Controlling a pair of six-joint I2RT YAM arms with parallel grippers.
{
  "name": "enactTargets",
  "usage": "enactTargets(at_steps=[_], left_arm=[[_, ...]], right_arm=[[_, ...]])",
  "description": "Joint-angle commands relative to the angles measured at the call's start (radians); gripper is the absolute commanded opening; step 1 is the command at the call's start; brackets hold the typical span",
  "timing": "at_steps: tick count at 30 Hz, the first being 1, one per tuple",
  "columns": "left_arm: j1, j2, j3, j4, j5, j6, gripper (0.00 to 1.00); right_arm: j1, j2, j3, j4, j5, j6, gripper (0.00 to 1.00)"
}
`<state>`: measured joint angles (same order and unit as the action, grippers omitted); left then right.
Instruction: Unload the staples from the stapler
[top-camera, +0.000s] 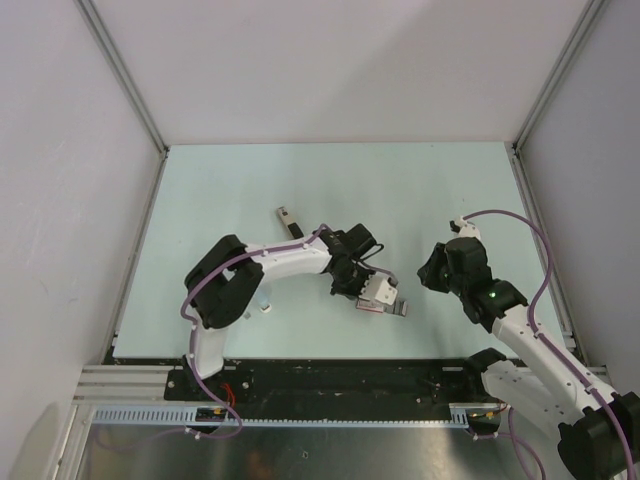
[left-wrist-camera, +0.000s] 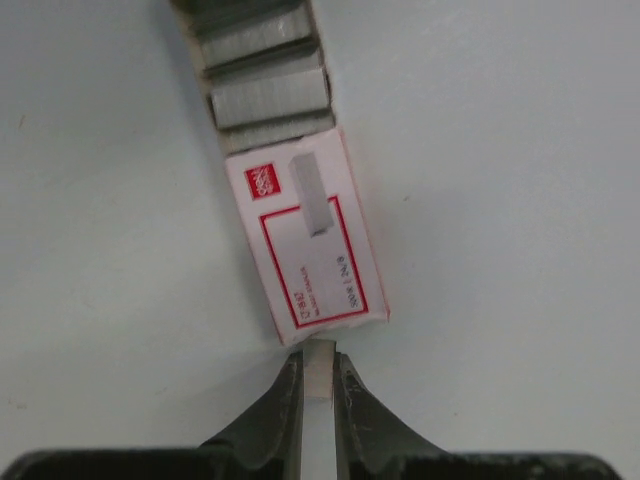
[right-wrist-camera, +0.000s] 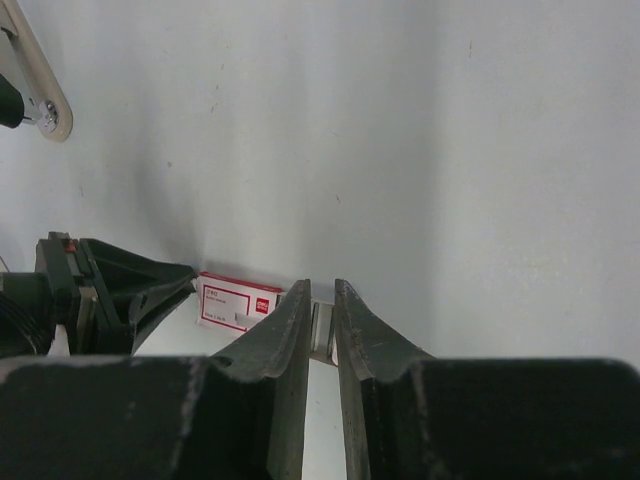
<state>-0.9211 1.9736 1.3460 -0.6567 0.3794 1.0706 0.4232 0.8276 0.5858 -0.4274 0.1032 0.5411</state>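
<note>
Left pincer (left-wrist-camera: 318, 352): 1 | right pincer (right-wrist-camera: 322, 290): 1 | pink-and-white box (left-wrist-camera: 310, 240): 1

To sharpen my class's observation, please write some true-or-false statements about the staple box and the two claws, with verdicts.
1. The pink-and-white box lies flat on the table. True.
2. The box is fully closed. False: its far end stands open, showing grey staple strips.
3. The left claw sits right at the box's near end. True.
4. The right claw is gripping the box. False: it is apart from the box, off to its right.
</note>
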Motion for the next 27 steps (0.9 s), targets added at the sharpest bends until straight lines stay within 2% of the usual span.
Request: enactTargets(at_steps=[1,7,14,19,23,27], left_arm=[[0.068,0.009,-0.053,-0.018,-0.091,-0.075,0.11],[0.093,-0.028,-0.046,-0.015,-0.095,-0.153,0.12],[0.095,0.003,-0.035,-0.012,-0.096,-0.22,0.14],[0.104,0.008,0.033,-0.012,-0.089,-0.289,0.12],[0.141,-0.066,0.179,-0.018,0.03,-0.425,0.12],[0.223,-0.147,0.356,-0.015,0.325,-0.614,0.11]], right_arm=[[-0.004,0.002,0.002,0.044,-0.014,-0.017,0.2],[-0.003,0.003,0.001,0.054,-0.018,-0.015,0.2],[-0.003,0.003,0.002,0.063,-0.021,-0.013,0.2],[-0.002,-0.006,0.005,0.081,-0.029,-0.02,0.2],[-0.004,-0.017,0.01,0.125,-0.068,-0.035,0.21],[-0.005,-0.053,0.017,0.237,-0.197,-0.071,0.31]])
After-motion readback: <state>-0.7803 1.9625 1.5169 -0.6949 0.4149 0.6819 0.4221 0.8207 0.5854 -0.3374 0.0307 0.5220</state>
